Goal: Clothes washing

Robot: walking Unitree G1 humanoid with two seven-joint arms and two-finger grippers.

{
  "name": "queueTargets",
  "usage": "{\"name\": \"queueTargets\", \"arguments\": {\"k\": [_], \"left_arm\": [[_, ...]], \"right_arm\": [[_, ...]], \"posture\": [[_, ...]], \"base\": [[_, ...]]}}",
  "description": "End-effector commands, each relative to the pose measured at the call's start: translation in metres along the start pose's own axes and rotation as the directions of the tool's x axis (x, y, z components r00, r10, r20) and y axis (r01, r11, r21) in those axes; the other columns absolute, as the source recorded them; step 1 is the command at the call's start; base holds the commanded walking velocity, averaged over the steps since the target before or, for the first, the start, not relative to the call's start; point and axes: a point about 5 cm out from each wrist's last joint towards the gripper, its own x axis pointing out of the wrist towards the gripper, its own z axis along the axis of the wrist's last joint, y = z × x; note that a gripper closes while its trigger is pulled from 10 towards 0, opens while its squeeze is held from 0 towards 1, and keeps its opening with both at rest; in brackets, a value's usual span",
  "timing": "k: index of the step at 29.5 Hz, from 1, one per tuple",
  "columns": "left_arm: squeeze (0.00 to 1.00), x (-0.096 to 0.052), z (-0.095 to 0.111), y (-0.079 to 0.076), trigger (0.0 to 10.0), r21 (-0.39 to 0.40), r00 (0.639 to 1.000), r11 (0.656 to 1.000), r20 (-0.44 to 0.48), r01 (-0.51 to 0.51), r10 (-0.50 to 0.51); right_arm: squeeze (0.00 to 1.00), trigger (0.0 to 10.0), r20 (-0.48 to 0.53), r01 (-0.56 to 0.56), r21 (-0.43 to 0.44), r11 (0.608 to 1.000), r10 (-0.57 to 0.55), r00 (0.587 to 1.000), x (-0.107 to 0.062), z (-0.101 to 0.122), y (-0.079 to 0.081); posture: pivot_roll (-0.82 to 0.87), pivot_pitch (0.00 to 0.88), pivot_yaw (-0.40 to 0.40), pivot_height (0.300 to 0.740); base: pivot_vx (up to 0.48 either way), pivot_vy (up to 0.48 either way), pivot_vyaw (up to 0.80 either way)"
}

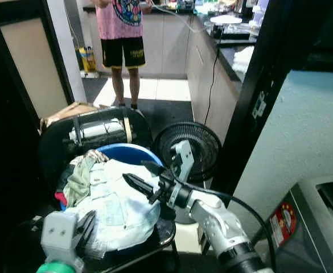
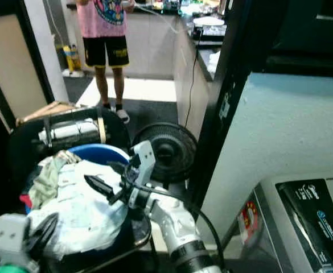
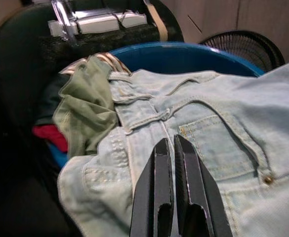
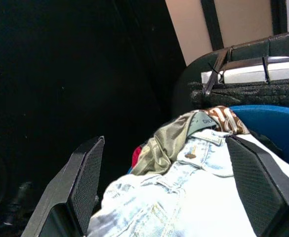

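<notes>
Nearest you, your left gripper (image 3: 173,148) hangs low at the left over the pale blue denim jeans (image 1: 118,202), its two flat black fingers pressed nearly together, a thin slit between them, gripping nothing. The jeans, stitched and riveted with a patch pocket showing, lie heaped on top of a round blue plastic basin (image 1: 133,152) that sits on a black padded chair (image 1: 58,149). Beside the denim, on the left of the pile, lies a crumpled olive-green garment (image 3: 82,106), with a red cloth (image 3: 50,137) tucked under it and a brown patterned fabric (image 4: 223,118) at the far edge. Your right gripper (image 1: 145,181) reaches in from the right over the jeans, its textured black fingers spread wide apart and holding nothing. At the near right stands the grey washing machine (image 2: 303,222) with a dark control panel. Behind the basin stands a round black wire-grille fan (image 1: 203,145). Farthest off, a person (image 1: 120,34) in a pink shirt and black shorts stands by the kitchen counter (image 1: 229,54).
</notes>
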Motion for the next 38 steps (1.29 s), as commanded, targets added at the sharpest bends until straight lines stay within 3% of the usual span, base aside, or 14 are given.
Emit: {"name": "queueTargets", "arguments": {"k": [1, 4, 8, 10, 12, 14, 21, 23, 24, 29, 30, 31, 32, 38], "left_arm": [[0.0, -0.003, 0.001, -0.001, 10.0, -0.006, 1.0, 1.0, -0.008, -0.005, 0.005], [0.0, -0.004, 0.001, -0.002, 10.0, -0.007, 1.0, 1.0, -0.009, -0.003, 0.003], [0.0, -0.006, 0.003, -0.004, 10.0, -0.004, 1.0, 1.0, -0.02, 0.015, -0.015], [0.0, -0.007, 0.004, -0.004, 10.0, -0.003, 0.999, 1.0, -0.026, 0.024, -0.024], [0.0, -0.011, 0.006, -0.004, 10.0, -0.004, 0.998, 0.999, -0.042, 0.044, -0.045], [0.0, -0.012, 0.006, -0.004, 10.0, -0.005, 0.997, 0.999, -0.05, 0.054, -0.054], [0.0, -0.012, 0.006, -0.004, 10.0, -0.005, 0.997, 0.999, -0.05, 0.054, -0.054], [0.0, -0.014, 0.006, -0.005, 10.0, -0.004, 0.996, 0.998, -0.059, 0.063, -0.063], [0.0, -0.015, 0.006, -0.006, 10.0, 0.0, 0.995, 0.997, -0.068, 0.075, -0.074], [0.0, -0.017, 0.007, -0.006, 10.0, 0.012, 0.993, 0.996, -0.083, 0.09, -0.088], [0.0, -0.017, 0.007, -0.006, 10.0, 0.013, 0.992, 0.996, -0.086, 0.09, -0.089], [0.0, -0.017, 0.007, -0.006, 10.0, 0.013, 0.992, 0.996, -0.088, 0.09, -0.089], [0.0, -0.017, 0.007, -0.006, 10.0, 0.013, 0.992, 0.996, -0.088, 0.091, -0.089], [0.0, -0.016, 0.009, -0.004, 10.0, 0.017, 0.991, 0.995, -0.097, 0.097, -0.095]], "right_arm": [[1.0, 10.0, -0.02, 0.011, -0.012, 1.0, -0.011, 1.0, -0.002, -0.005, 0.001], [1.0, 10.0, -0.031, 0.016, -0.019, 1.0, -0.017, 0.999, -0.002, -0.006, 0.001], [1.0, 10.0, -0.114, 0.169, -0.055, 0.984, -0.175, 0.978, -0.009, -0.022, -0.014], [1.0, 10.0, -0.128, 0.249, -0.061, 0.966, -0.255, 0.958, -0.012, -0.026, -0.022], [1.0, 10.0, -0.142, 0.406, -0.034, 0.913, -0.406, 0.903, -0.019, -0.03, -0.039], [1.0, 10.0, -0.15, 0.462, -0.02, 0.887, -0.46, 0.875, -0.021, -0.031, -0.045], [1.0, 10.0, -0.15, 0.462, -0.02, 0.887, -0.46, 0.875, -0.021, -0.031, -0.045], [1.0, 10.0, -0.176, 0.503, 0.005, 0.864, -0.494, 0.851, -0.024, -0.034, -0.05], [0.0, 10.0, -0.25, 0.487, 0.002, 0.873, -0.471, 0.846, -0.026, -0.043, -0.048], [0.0, 10.0, -0.338, 0.419, -0.011, 0.908, -0.397, 0.853, -0.026, -0.056, -0.039], [0.0, 4.6, -0.328, 0.417, -0.01, 0.909, -0.397, 0.857, -0.025, -0.055, -0.038], [0.0, 4.6, -0.322, 0.418, -0.01, 0.909, -0.398, 0.859, -0.024, -0.055, -0.038], [0.0, 0.0, -0.312, 0.417, -0.001, 0.909, -0.397, 0.863, -0.023, -0.053, -0.038], [0.0, 0.0, -0.289, 0.424, 0.008, 0.906, -0.404, 0.868, -0.018, -0.051, -0.038]], "posture": [[0.01, 0.107, 0.025, 0.74], [0.01, 0.107, 0.025, 0.74], [0.02, 0.132, 0.028, 0.74], [0.02, 0.143, 0.033, 0.74], [0.02, 0.156, 0.042, 0.74], [0.02, 0.158, 0.043, 0.74], [0.02, 0.158, 0.043, 0.74], [0.02, 0.16, 0.047, 0.74], [0.03, 0.157, 0.049, 0.74], [0.03, 0.153, 0.054, 0.74], [0.03, 0.152, 0.057, 0.74], [0.03, 0.152, 0.057, 0.74], [0.03, 0.15, 0.059, 0.74], [0.03, 0.146, 0.063, 0.74]], "base": [[0.0, 0.0, 0.0], [0.0, 0.0, 0.0], [0.0, 0.0, 0.0], [0.0, 0.0, 0.0], [0.0, 0.0, 0.0], [0.0, 0.0, 0.0], [0.0, 0.0, 0.0], [0.0, 0.0, 0.0], [0.0, 0.0, 0.0], [0.0, 0.0, 0.0], [0.0, 0.0, 0.0], [0.0, 0.0, 0.0], [0.0, 0.0, 0.0], [0.0, 0.0, 0.0]]}}
